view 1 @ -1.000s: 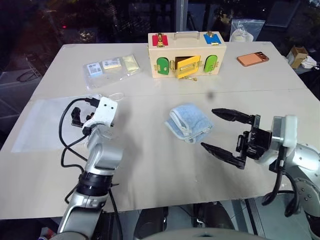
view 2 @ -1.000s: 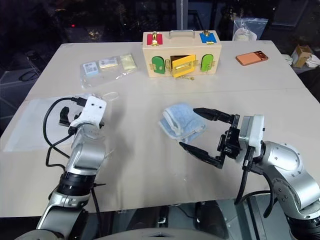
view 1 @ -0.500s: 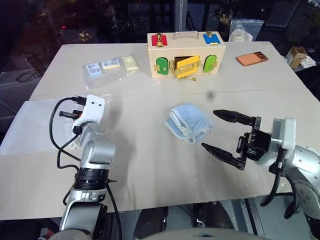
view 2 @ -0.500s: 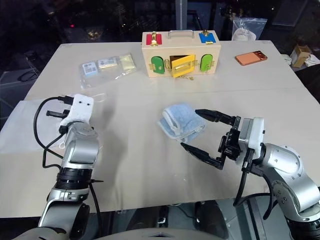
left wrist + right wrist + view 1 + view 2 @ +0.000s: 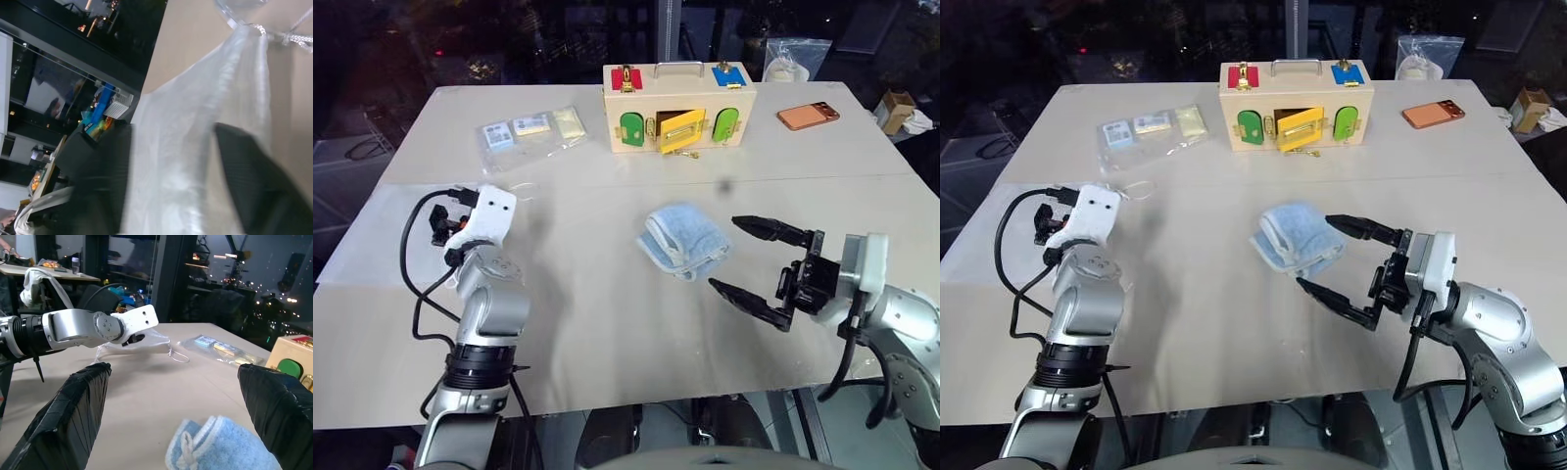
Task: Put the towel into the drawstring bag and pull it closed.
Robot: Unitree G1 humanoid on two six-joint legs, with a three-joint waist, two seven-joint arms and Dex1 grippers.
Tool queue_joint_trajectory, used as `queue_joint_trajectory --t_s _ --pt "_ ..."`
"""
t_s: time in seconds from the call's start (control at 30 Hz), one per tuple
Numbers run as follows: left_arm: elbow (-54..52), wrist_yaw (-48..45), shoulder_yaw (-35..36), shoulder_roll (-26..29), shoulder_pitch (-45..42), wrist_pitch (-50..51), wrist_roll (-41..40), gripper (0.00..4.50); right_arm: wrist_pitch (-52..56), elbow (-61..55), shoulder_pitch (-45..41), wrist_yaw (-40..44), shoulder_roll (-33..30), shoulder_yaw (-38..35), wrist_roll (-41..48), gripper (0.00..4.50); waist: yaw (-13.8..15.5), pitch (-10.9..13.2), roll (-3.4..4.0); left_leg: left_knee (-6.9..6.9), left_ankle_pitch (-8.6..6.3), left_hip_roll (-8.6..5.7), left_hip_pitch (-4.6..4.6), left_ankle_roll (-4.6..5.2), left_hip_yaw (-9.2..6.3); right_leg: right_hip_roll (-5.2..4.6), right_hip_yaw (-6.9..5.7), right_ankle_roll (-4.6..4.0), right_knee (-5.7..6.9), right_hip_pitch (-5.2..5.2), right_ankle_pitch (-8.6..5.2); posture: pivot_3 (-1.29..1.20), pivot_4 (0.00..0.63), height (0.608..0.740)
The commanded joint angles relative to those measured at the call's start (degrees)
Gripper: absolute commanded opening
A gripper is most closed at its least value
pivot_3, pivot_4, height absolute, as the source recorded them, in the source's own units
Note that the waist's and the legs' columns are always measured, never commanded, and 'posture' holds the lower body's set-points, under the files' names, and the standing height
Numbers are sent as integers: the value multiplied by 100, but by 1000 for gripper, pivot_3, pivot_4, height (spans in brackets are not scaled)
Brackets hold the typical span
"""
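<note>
**Left fingers around the bag, towel lying loose**

The left gripper point(image 5: 166, 196) sits over the left part of the table point(image 5: 607, 323), its two fingers point(image 5: 254, 181) apart with the sheer white bag point(image 5: 195, 142) running between them. Whether the fabric is pinched or only lies between them cannot be told. Beyond the fingertips the bag narrows to its gathered edge, where a thin white cord point(image 5: 293, 36) comes out and lies on the table.

The right gripper point(image 5: 754, 262) hangs well above the table on the right side, its fingers point(image 5: 769, 229) spread wide and holding nothing. The blue towel point(image 5: 682, 240) lies folded on the table just beyond those fingertips, apart from them, between the two grippers and nearer the right one.

Far behind the towel stands a wooden box point(image 5: 677, 106) with coloured doors; a clear plastic bag of packets point(image 5: 530, 132) lies beyond the left gripper; a phone point(image 5: 808, 116) lies near the far right edge
</note>
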Motion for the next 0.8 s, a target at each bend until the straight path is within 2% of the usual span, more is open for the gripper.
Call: queue_joint_trajectory --t_s 0.03,0.3,0.4,0.5,0.6,0.67,0.8 --pt "151 290 99 19 -106 -72 227 3648 -93 -124 -68 -13 -4 -109 27 4500 0 0 0 0 0 0 0 0 0 1 0 0 0 0 0 0 150 740" --pt "1144 744 242 66 -421 -460 162 3648 -69 -150 -85 -126 18 -84 -33 4500 1 -1 -2 3 0 0 1 0 1 4 -12 2 2 0 1 0 150 740" --pt "1349 752 308 101 -493 -588 76 2915 -60 -160 -78 -172 24 -79 -67 4500 0 -1 -3 3 0 0 0 0 2 3 -14 3 2 0 1 0 150 740" --pt "1382 543 357 139 -525 -693 -53 1535 59 -187 -76 -326 23 -61 -107 4500 -3 -1 -3 2 0 0 0 0 3 3 -15 3 2 0 1 0 150 740" --pt "1083 -275 504 144 -518 -602 -606 69 217 -231 -117 -572 42 -46 -158 4500 -4 -1 -3 3 0 1 0 0 4 1 -15 2 2 0 1 0 150 740" --pt "590 -1319 1022 87 -529 37 -1536 29 127 -266 -171 -982 162 -103 -539 4500 -5 -1 -3 3 0 1 0 -1 3 0 -16 1 3 0 1 0 150 740" --pt "-467 -3100 1441 527 -295 905 -2911 29 367 -250 -245 -1621 276 -91 -1044 4500 -19 0 -4 6 3 2 -1 -7 3 0 -16 0 6 -3 0 0 150 740"
